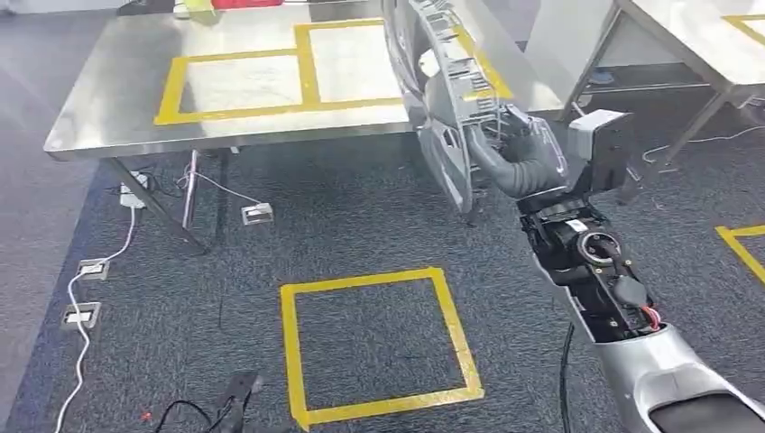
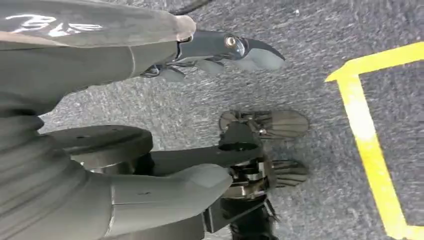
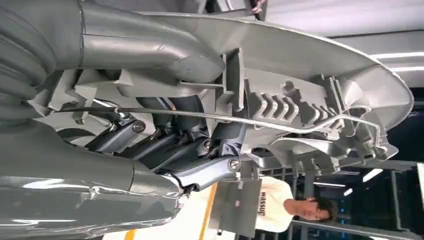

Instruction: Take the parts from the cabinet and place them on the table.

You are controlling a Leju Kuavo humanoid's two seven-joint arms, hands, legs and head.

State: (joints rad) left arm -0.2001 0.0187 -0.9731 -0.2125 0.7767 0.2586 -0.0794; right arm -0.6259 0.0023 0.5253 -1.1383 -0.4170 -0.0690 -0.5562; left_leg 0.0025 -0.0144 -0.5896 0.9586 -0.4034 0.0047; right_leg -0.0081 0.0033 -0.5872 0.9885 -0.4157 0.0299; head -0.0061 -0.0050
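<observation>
From the head view, the right robot hand is holding a big grey plastic part up in the air, near the right end of the worktop. The part looks stiff and light, with thin ribs that could snap.

By the left wrist, the left robot hand is hanging over the carpet with loose fingers, holding nothing.

By the right wrist, dark fingers are wrapping round the part's ribbed frame, a good strong place to hold.

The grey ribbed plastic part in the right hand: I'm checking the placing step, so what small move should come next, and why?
Probably carry the grey ribbed plastic part forward and lower it over the steel table. The right hand grips it upright in the air at the table's near edge, beside the yellow taped rectangles, not yet resting on the top.
</observation>
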